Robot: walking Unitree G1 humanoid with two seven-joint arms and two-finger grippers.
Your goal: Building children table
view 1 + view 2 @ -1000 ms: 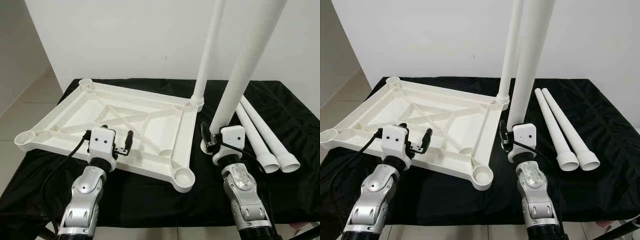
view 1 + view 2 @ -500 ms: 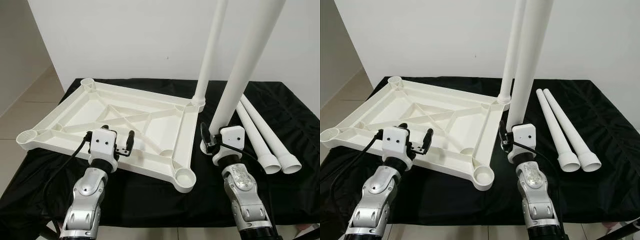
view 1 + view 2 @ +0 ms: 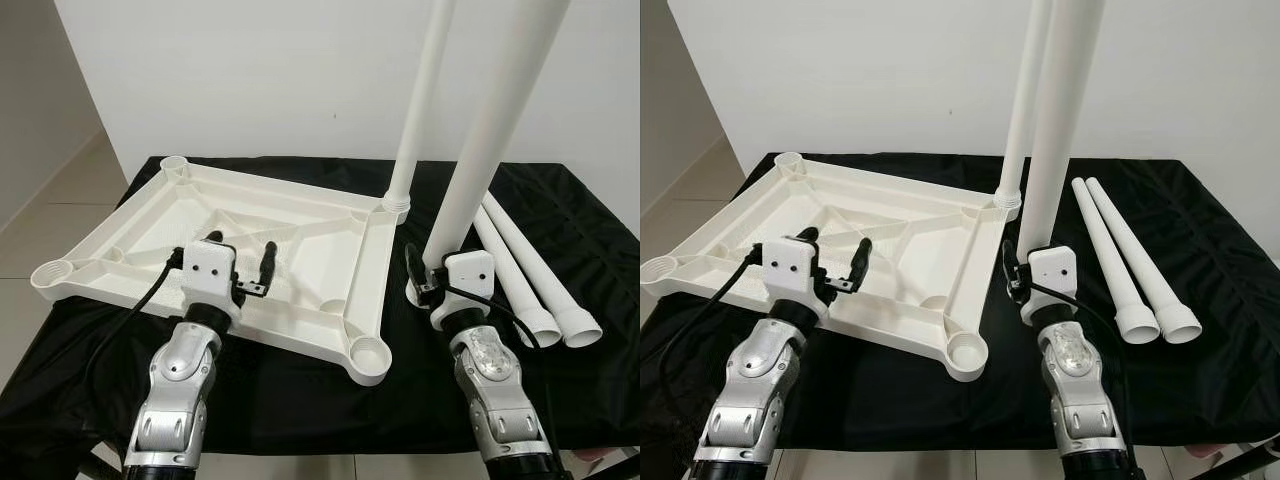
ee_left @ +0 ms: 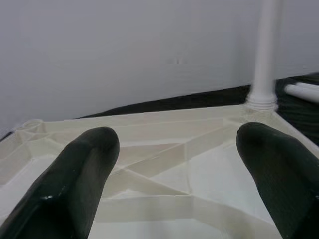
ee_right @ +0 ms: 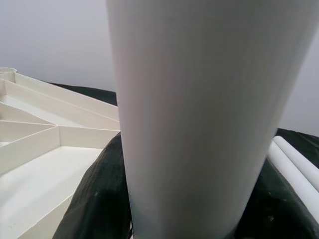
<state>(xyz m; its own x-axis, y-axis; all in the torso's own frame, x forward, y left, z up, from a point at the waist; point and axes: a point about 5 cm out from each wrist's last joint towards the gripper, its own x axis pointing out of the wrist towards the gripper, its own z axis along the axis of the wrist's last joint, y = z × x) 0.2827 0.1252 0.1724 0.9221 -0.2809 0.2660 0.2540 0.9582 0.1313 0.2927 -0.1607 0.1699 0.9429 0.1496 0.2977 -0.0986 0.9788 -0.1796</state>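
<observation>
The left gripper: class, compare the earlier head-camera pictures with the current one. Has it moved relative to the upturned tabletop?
Yes. The left gripper, fingers open, has advanced from the upturned tabletop's near edge inward over its ribbed underside.

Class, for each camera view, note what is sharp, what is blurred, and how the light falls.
Left eye view: even, soft light, sharp throughout, the tabletop crisp on the black cloth. Left wrist view: the near fingers are soft, the standing leg slightly hazy. Right wrist view: the held leg sits very close, featureless and blurred, shading from bright to grey.

White tabletop (image 3: 300, 230); black cloth (image 3: 300, 390)
</observation>
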